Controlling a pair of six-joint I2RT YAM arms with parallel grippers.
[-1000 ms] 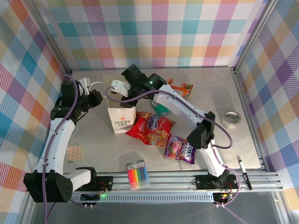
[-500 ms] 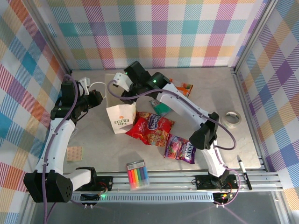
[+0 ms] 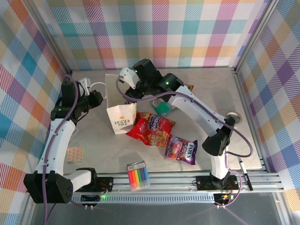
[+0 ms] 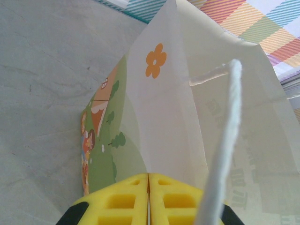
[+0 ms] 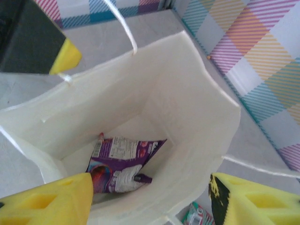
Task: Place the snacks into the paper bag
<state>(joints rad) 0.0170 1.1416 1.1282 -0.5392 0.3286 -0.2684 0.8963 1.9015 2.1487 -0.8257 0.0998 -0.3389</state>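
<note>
Risks hooking the twisted handle [image 5: 262, 165] beside part-open, empty right gripper [image 5: 150, 178] on retreat, dragging paper bag [image 5: 187, 117] from left gripper's [image 4: 148, 178] closed pinch.

- White paper carrier bag [image 3: 122, 120], orange flower logo, green lettering: upright, left of centre.
- Large red crinkly packet [image 3: 151, 130]: flat, against the bag's right side.
- Purple crinkly packet [image 3: 182, 150]: just beside the red one, nearer the arm bases.
- Teal-and-white packet [image 3: 161, 108]: behind the red one.
- Clear pack of rainbow markers [image 3: 138, 176]: near edge.
- Left gripper [image 3: 102, 98]: at the bag's left rim.
</note>
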